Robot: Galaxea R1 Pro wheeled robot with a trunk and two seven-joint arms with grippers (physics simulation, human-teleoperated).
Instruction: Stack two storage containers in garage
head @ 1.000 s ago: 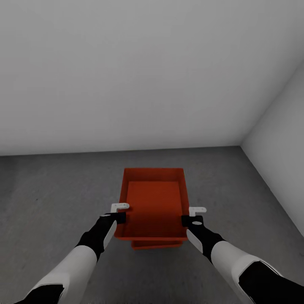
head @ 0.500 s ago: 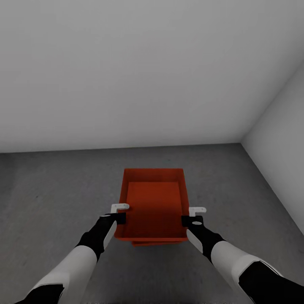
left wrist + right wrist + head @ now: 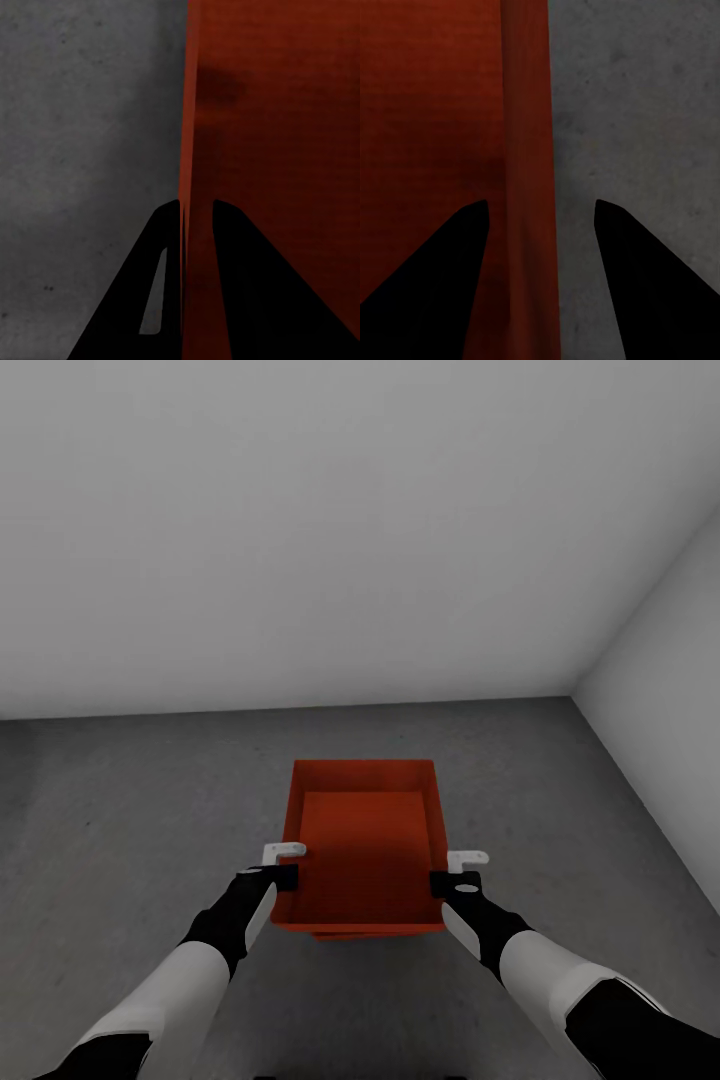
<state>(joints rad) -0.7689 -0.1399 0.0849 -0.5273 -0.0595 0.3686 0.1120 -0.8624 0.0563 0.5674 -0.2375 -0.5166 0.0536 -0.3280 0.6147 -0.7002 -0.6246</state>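
Two plain white-grey walls (image 3: 300,530) are seen meeting at a corner on the right, above a rough dark grey concrete floor (image 3: 130,810). On that floor, near the middle of the head view, an orange-red open-topped container (image 3: 365,840) is held between the two arms, and just beneath its near edge a thin strip of a second orange-red container (image 3: 365,935) is seen, the upper one lying almost squarely over it. Whether the two are touching cannot be told. The left gripper (image 3: 283,868) is placed at the upper container's left wall; in the left wrist view its dark jaws are seen narrow, one finger (image 3: 161,262) on either side of the thin red wall (image 3: 187,150), the left one against it and the right one a little clear of it. The right gripper (image 3: 453,871) is placed at the right wall; in the right wrist view its jaws are seen wide, the wall (image 3: 529,150) standing between them with a gap on each side
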